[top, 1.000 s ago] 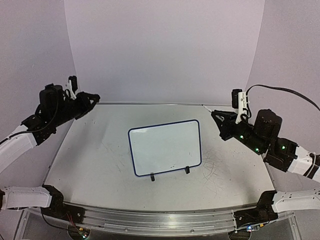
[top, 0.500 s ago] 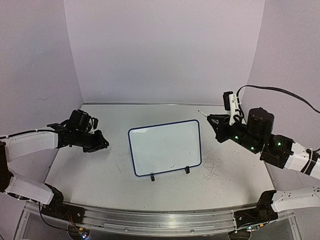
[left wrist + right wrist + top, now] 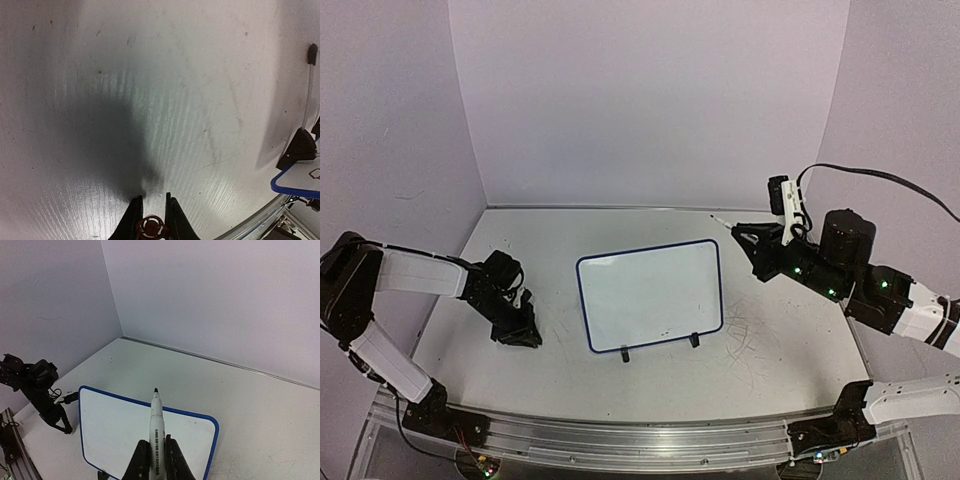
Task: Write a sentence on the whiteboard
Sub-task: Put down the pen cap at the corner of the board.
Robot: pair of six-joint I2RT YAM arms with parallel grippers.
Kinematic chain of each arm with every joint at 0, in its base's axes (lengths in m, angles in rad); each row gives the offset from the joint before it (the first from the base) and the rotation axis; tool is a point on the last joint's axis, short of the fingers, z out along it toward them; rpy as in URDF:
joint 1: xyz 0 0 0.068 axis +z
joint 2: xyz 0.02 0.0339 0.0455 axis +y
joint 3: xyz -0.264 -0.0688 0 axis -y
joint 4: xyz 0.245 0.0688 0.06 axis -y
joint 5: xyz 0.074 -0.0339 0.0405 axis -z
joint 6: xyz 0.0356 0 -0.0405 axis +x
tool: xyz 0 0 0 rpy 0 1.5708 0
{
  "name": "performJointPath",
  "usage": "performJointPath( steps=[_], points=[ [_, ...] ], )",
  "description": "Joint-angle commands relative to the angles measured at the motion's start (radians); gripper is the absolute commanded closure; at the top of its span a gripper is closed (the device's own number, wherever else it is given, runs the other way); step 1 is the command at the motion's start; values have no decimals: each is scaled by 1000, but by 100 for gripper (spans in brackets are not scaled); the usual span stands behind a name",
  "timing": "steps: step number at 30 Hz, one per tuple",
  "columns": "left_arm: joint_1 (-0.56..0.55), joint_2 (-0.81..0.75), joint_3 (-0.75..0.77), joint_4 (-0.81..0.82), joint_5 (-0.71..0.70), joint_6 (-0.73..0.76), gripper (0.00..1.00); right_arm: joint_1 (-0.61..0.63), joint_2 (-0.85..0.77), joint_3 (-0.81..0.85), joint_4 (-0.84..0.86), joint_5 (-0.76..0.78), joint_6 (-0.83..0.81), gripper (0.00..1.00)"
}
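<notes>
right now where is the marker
Top view: clamped in the right gripper, raised right of the whiteboard; the marker aims at its far right corner.

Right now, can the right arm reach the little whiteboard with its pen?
Probably yes. The right gripper holds the marker just beyond the right edge of the whiteboard, tip aimed toward it, with nothing between. The left gripper is low off the board's other side, out of the way.

One whiteboard (image 3: 650,295), one marker (image 3: 156,430), two grippers (image 3: 152,196) (image 3: 156,441)
</notes>
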Motion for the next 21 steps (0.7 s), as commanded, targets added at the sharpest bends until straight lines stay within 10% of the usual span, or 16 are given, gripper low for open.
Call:
performJointPath(
  steps=[1, 21],
  points=[
    [-1, 55, 3, -26, 34, 42, 80, 1, -13, 32, 16, -17, -9, 100],
    [-1, -346, 33, -20, -161, -29, 45, 1, -40, -21, 18, 176, 125, 100]
  ],
)
